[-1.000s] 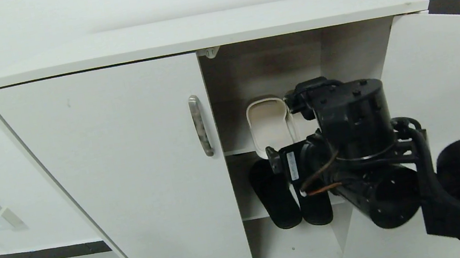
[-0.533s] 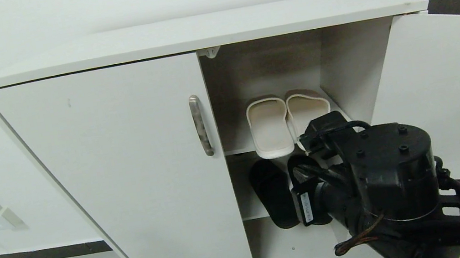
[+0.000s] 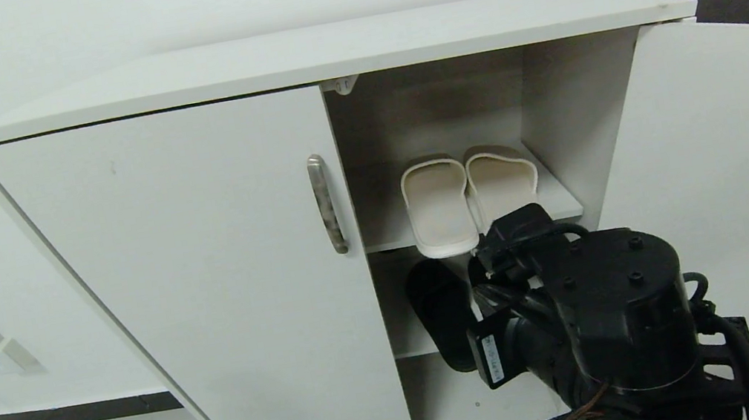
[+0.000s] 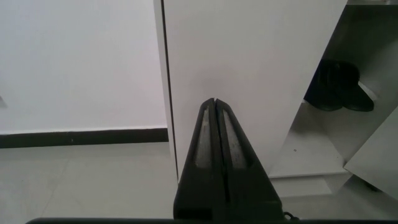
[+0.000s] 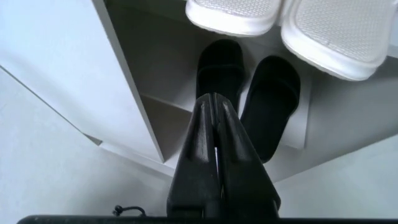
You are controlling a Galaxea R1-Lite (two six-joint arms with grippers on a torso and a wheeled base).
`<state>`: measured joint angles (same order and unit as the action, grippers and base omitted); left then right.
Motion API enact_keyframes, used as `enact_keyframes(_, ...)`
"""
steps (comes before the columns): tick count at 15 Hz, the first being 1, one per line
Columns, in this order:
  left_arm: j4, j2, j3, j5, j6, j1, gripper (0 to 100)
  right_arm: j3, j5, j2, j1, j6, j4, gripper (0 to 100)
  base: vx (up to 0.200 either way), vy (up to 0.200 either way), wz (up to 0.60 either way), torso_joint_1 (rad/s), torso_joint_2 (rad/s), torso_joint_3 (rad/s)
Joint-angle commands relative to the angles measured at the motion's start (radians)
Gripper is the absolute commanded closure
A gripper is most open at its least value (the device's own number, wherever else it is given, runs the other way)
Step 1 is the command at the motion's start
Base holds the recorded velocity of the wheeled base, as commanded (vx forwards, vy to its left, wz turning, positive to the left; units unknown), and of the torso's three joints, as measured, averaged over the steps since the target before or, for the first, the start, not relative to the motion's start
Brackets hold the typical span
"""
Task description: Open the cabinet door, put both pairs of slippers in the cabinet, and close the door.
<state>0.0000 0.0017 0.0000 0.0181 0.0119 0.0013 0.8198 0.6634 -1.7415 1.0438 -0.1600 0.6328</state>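
**Head view:** white wooden cabinet (image 3: 320,53); left door (image 3: 191,284) shut, right door (image 3: 731,183) swung open. Pair of cream slide slippers (image 3: 437,204) side by side on upper shelf (image 3: 558,203), heels at front edge. Pair of black slippers (image 3: 439,312) on middle shelf (image 3: 401,341).

**Left wrist view:** left claw (image 4: 214,102) pressed together, empty, facing left door.

**Right wrist view:** right claw (image 5: 214,99) pressed together, empty, in front of black slippers.

**Progress, as judged:** door opened, both pairs stowed. Only closing right door left.
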Motion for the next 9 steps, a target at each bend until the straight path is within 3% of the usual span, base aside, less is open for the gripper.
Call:
enact_keyframes(1, 0.0, 0.0, 0.0, 0.0, 0.0, 0.0, 100, -0.008, -0.001, -0.02, 0.001, 0.002, 0.01, 100, 0.0, 0.0, 0.0, 0.0, 0.0, 0.0)
enact_keyframes(5, 0.0, 0.0, 0.0, 0.0, 0.0, 0.0, 100, -0.024, -0.005, -0.027, -0.001, 0.011, 0.028, 100, 0.0, 0.0, 0.0, 0.0, 0.0, 0.0)
enact_keyframes(9, 0.0, 0.0, 0.0, 0.002, 0.0, 0.0, 100, -0.028, -0.005, -0.027, -0.001, 0.011, 0.028, 100, -0.2, 0.0, 0.0, 0.007, 0.0, 0.0)
